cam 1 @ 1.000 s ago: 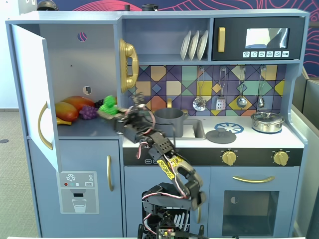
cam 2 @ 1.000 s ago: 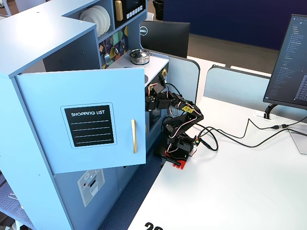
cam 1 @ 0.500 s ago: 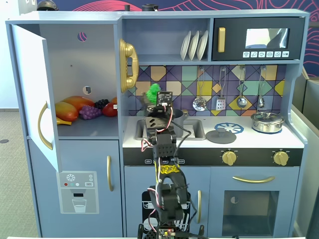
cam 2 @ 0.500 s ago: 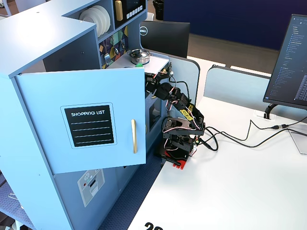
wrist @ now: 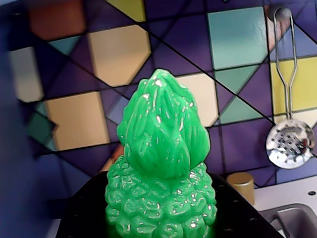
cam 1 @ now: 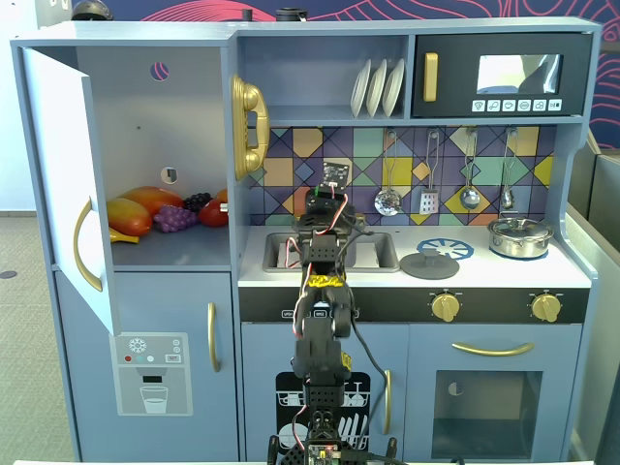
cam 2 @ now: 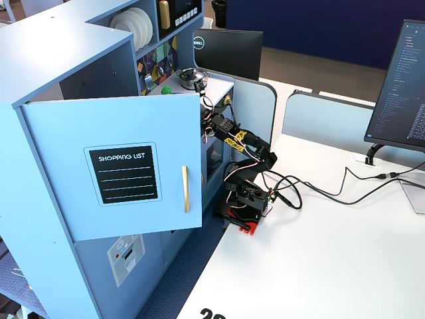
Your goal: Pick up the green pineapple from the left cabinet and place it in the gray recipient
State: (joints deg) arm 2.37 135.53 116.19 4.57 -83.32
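Green pineapple (wrist: 161, 178) up close, crown upward, clamped in my end effector (wrist: 161, 225).
Tiled backsplash (wrist: 119, 54) behind it, slotted spoon (wrist: 290, 144) hanging right in wrist view.

Green pineapple (wrist: 161, 188): glossy bumpy plastic. Skimmer (wrist: 290, 144): shiny metal w/ holes. Silver pot (cam 1: 519, 235): polished metal. Cabinet (cam 1: 155, 116): matt painted.

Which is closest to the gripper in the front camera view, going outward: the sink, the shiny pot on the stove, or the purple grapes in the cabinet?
From the gripper in the front fixed view:
1. Sink, just below it.
2. Purple grapes, to the left on the open cabinet shelf.
3. Shiny pot, farthest right on the stove.
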